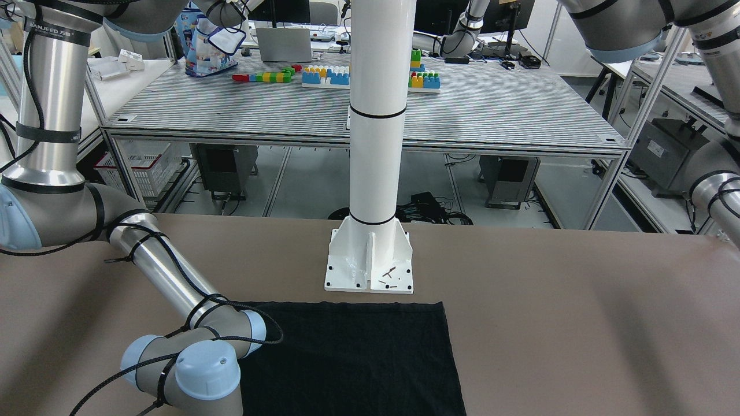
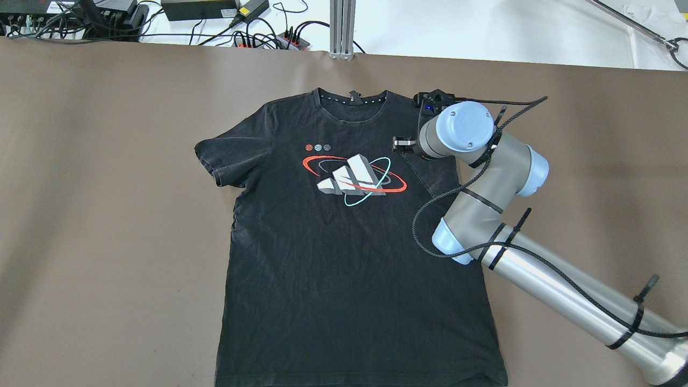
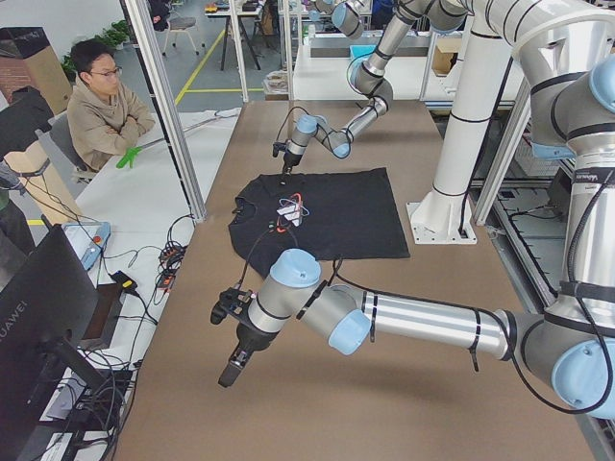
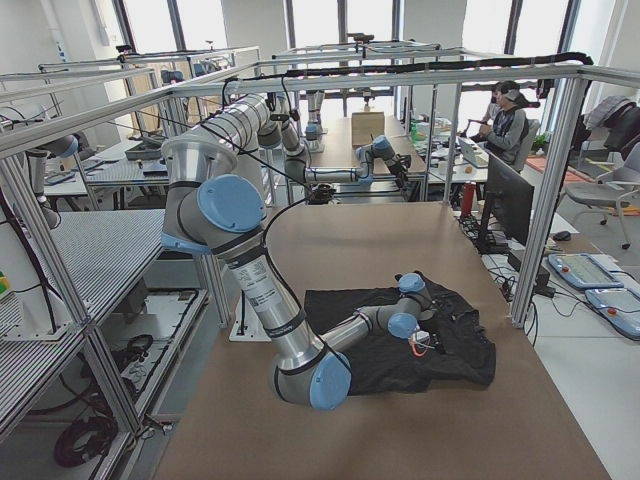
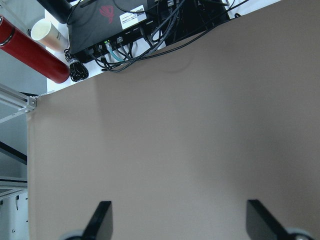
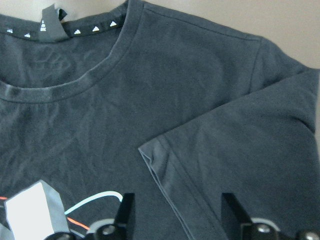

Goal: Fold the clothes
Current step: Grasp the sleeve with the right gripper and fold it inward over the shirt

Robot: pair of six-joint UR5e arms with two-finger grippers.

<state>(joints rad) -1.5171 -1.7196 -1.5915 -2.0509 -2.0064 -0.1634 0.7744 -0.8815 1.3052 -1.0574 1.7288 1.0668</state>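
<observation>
One black T-shirt [image 2: 344, 258] lies flat, print up, on the brown table [image 2: 107, 215], hem just beside the white pole [image 1: 376, 144]. Its chest carries one three-bar logo [image 2: 352, 180] under three small dots [image 2: 317, 147]. The right gripper [image 6: 177, 220] hangs half open over a folded-in sleeve [image 6: 240, 150]. The left gripper [image 5: 180, 222], open wider, holds nothing over bare table. One monitor [image 3: 29, 327] reads HUAWEI.

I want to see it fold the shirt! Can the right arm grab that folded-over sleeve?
Probably yes. The right gripper hangs open just above the sleeve, and nothing lies between them.
</observation>
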